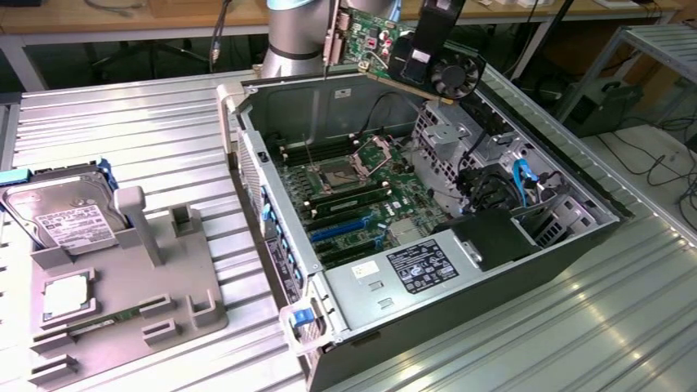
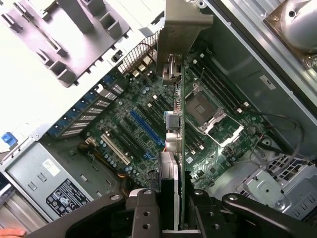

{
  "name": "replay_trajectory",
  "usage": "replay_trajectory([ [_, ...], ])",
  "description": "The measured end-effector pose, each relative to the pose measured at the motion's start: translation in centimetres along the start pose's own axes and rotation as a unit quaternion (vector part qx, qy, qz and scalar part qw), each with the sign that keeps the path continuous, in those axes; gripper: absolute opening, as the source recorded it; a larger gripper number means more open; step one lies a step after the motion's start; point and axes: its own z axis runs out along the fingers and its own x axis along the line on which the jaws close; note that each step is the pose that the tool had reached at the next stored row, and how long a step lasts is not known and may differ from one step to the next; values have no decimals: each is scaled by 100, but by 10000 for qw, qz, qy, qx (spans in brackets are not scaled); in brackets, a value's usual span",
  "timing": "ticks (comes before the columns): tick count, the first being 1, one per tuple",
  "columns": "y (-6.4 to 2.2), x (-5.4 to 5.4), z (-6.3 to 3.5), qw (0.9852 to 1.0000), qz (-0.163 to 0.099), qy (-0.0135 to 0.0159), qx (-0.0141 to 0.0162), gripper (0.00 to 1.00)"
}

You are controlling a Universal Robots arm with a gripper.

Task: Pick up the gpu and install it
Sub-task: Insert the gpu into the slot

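You've got the gpu [image 1: 406, 51] up in the air, over the far rim of the open case [image 1: 566, 245], fan facing the exterior view's right and the silver bracket hanging at the exterior view's left end. The fingers [image 2: 143, 213] are clamped on the card, one on each face. In the wrist view it runs edge-on over the motherboard [image 1: 360, 196]. To my eye the job now is lining up. The card tilts in the exterior view, so level it and keep its gold edge parallel to the blue slot [image 2: 146, 126]. In the wrist view the card looks offset from that slot and at an angle to it. Mind the bracket, which has to meet the case's rear wall cleanly. The drive cage [image 1: 446, 139] and the blue cables [image 1: 523, 184] crowd one side, and the power supply [image 1: 419, 265] sits at the near end. The hard drive [image 1: 65, 220] and memory stick [image 1: 104, 322] wait in the grey holder [image 1: 163, 302] on the table [image 1: 130, 122], well apart.
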Motion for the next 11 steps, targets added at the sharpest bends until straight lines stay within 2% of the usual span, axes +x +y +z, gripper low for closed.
replay_trajectory([
  [6, -2, 2, 0, 9994, -338, 21, -1, 27],
  [11, -4, 4, 0, 9980, -623, 39, -1, 27],
])
